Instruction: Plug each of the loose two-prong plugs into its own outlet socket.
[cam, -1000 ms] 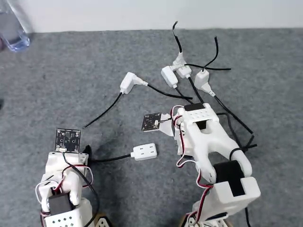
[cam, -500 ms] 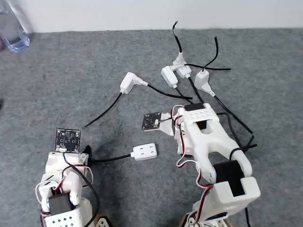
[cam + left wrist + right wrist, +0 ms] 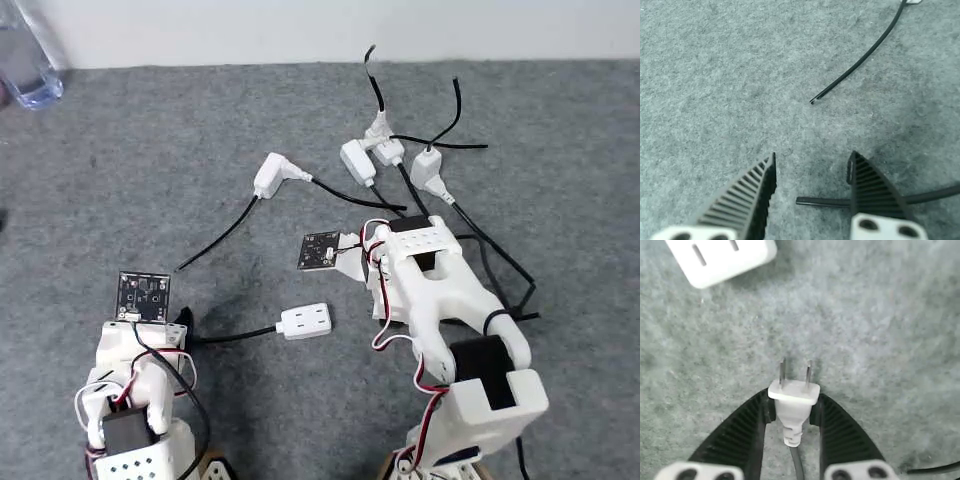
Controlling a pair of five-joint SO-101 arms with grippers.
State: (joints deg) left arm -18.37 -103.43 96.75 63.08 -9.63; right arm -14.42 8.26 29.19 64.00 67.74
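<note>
My right gripper [image 3: 792, 397] is shut on a white two-prong plug [image 3: 791, 400], held just above the grey carpet with its prongs pointing away from the wrist. A white outlet socket [image 3: 722, 257] lies a short way beyond the prongs and off to one side. From above, that socket block [image 3: 305, 320] lies between the two arms on a black cord, with the right arm [image 3: 430, 275] beside it. My left gripper [image 3: 813, 157] is open over bare carpet with a black cord [image 3: 822, 202] running between its fingers. Another white plug [image 3: 268, 176] lies further back.
Several white plugs and socket blocks [image 3: 358, 161] with tangled black cords [image 3: 480, 240] lie behind and beside the right arm. A loose black cord end [image 3: 812, 101] lies ahead of the left gripper. A clear bottle [image 3: 25, 65] stands at the far left corner.
The right arm's wrist has shifted slightly away from the table's front edge, the plug now in its gripper, which has closed. The left arm has not moved.
</note>
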